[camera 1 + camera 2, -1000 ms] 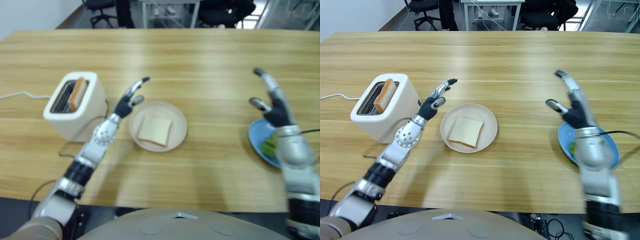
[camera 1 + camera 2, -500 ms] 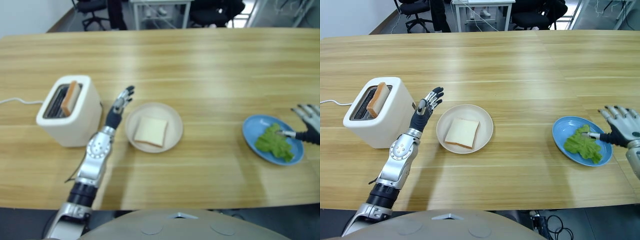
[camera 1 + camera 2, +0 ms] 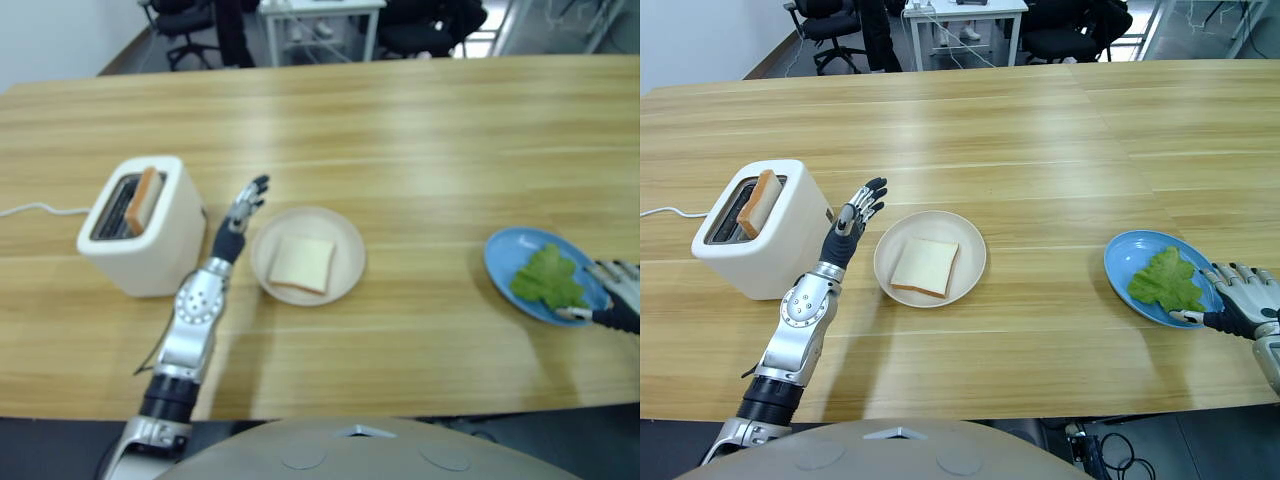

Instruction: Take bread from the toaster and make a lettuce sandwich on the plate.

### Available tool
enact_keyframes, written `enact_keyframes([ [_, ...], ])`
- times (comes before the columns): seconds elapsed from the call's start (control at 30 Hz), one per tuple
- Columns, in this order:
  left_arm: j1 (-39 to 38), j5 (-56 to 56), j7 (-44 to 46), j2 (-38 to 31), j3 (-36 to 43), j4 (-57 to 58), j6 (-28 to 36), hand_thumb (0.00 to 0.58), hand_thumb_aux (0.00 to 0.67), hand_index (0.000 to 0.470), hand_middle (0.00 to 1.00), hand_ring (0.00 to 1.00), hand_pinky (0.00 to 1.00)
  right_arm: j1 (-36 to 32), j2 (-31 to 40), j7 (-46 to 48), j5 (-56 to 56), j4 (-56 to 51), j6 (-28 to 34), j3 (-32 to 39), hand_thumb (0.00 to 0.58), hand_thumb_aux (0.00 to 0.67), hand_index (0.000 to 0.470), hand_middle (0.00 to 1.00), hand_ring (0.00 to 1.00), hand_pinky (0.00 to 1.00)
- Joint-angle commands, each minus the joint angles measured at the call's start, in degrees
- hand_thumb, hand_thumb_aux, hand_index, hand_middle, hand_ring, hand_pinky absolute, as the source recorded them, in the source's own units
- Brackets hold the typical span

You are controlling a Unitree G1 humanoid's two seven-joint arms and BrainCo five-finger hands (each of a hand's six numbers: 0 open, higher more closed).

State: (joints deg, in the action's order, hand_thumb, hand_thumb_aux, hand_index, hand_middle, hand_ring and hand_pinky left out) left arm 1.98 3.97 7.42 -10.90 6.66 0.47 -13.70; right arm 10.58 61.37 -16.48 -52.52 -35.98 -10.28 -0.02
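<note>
Right eye view puts the toasted bread slice [image 3: 762, 200] upright in one slot of the white toaster [image 3: 765, 255], its top edge standing clear of the slot. The toaster sits on the left part of the wooden counter [image 3: 1040, 150], with a white power cord [image 3: 665, 212] running off from it toward the left edge.

Just to the right of the toaster, the left robot hand [image 3: 852, 222] is raised above the counter between the toaster and the beige plate [image 3: 975, 245]. Its fingers are stretched out and spread, pointing away from the robot, and they hold nothing. It touches neither the toaster nor the plate.

A pale, untoasted square of bread [image 3: 925, 267] lies flat in the middle of the beige plate, a little turned so that its corners point off the counter's lines.

Well apart to the right, a blue plate [image 3: 1125, 262] carries one green lettuce leaf [image 3: 1165, 280], lying flat and covering much of the plate's right half. The right robot hand [image 3: 1240, 300] is low at that plate's near right edge, palm down, fingers loosely spread and empty. Its thumb points at the rim and seems to touch it, though contact is hard to make out.

Beyond the far edge of the counter stand black office chairs [image 3: 830, 15] and a small white table [image 3: 960, 10].
</note>
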Motion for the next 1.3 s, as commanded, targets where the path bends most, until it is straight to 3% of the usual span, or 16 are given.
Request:
enact_keyframes([
  [0.03,-0.31,-0.99,0.71,0.26,-0.59,0.16,1.23,0.000,0.000,0.000,0.00,0.00,0.00,-3.20,-0.99,-0.92,-0.43,-3.96,0.15,4.20,0.000,0.000,0.000,0.00,0.00,0.00],
  [0.3,-0.91,-1.57,1.54,0.86,-0.97,0.23,1.70,0.000,0.000,0.000,0.00,0.00,0.00,-9.08,-2.94,-4.17,-0.53,-11.64,-0.53,11.62,0.000,0.000,0.000,0.00,0.00,0.00],
  [0.6,-1.54,-2.32,2.27,1.84,-0.68,-0.02,2.08,0.000,0.000,0.000,0.00,0.00,0.00,-12.11,-2.80,-6.91,-0.17,-10.96,0.42,15.23,0.000,0.000,0.000,0.00,0.00,0.00],
  [0.63,-1.56,-2.30,2.37,1.90,-0.67,0.01,2.10,0.000,0.000,0.000,0.00,0.00,0.00,-12.08,-2.68,-7.25,0.13,-10.68,0.52,15.16,0.058,0.034,0.023,0.00,0.00,0.00],
  [0.67,-1.58,-2.29,2.45,1.94,-0.67,0.07,2.11,0.000,0.000,0.000,0.00,0.00,0.00,-12.05,-2.59,-7.47,0.34,-10.41,0.63,15.07,0.464,0.370,0.254,0.00,0.00,0.00],
  [0.7,-1.64,-2.31,2.51,2.00,-0.64,0.13,2.10,0.000,0.000,0.000,0.00,0.00,0.00,-11.89,-2.45,-7.66,0.51,-10.02,0.82,14.91,0.540,0.494,0.339,0.00,0.00,0.00],
  [0.73,-1.75,-2.36,2.56,2.10,-0.57,0.18,2.06,0.000,0.000,0.000,0.00,0.00,0.00,-11.61,-2.19,-8.02,0.66,-9.28,1.11,14.62,0.570,0.581,0.399,0.00,0.00,0.00],
  [0.87,-2.22,-2.60,2.72,2.59,-0.48,0.23,2.02,0.000,0.000,0.000,0.00,0.00,0.00,-10.75,-1.19,-8.70,1.58,-6.62,1.91,13.59,0.572,0.594,0.408,0.00,0.00,0.00],
  [0.9,-2.31,-2.66,2.74,2.69,-0.46,0.29,1.97,0.000,0.000,0.000,0.00,0.00,0.00,-10.56,-0.95,-8.75,1.83,-6.03,2.05,13.39,0.580,0.662,0.455,0.00,0.00,0.00],
  [1.17,-2.61,-2.86,3.06,3.00,-0.54,0.31,2.06,0.000,0.000,0.000,0.00,0.00,0.00,-9.26,-0.54,-7.96,3.33,-4.15,2.33,13.23,0.580,0.670,0.460,0.00,0.00,0.00],
  [1.2,-2.66,-2.84,3.09,3.01,-0.56,0.29,2.08,0.000,0.000,0.000,0.00,0.00,0.00,-9.26,-0.63,-7.84,3.49,-4.29,2.25,13.37,0.580,0.670,0.460,0.05,0.05,0.05],
  [1.27,-2.83,-2.84,3.13,3.01,-0.57,0.26,2.06,0.000,0.000,0.000,0.00,0.00,0.00,-9.29,-0.77,-7.72,3.71,-4.61,2.09,13.51,0.580,0.670,0.460,0.24,0.24,0.24],
  [1.3,-2.91,-2.84,3.15,3.01,-0.58,0.37,2.00,0.000,0.000,0.000,0.00,0.00,0.00,-9.30,-0.81,-7.65,3.90,-4.73,1.96,13.47,0.580,0.670,0.460,0.24,0.24,0.24],
])
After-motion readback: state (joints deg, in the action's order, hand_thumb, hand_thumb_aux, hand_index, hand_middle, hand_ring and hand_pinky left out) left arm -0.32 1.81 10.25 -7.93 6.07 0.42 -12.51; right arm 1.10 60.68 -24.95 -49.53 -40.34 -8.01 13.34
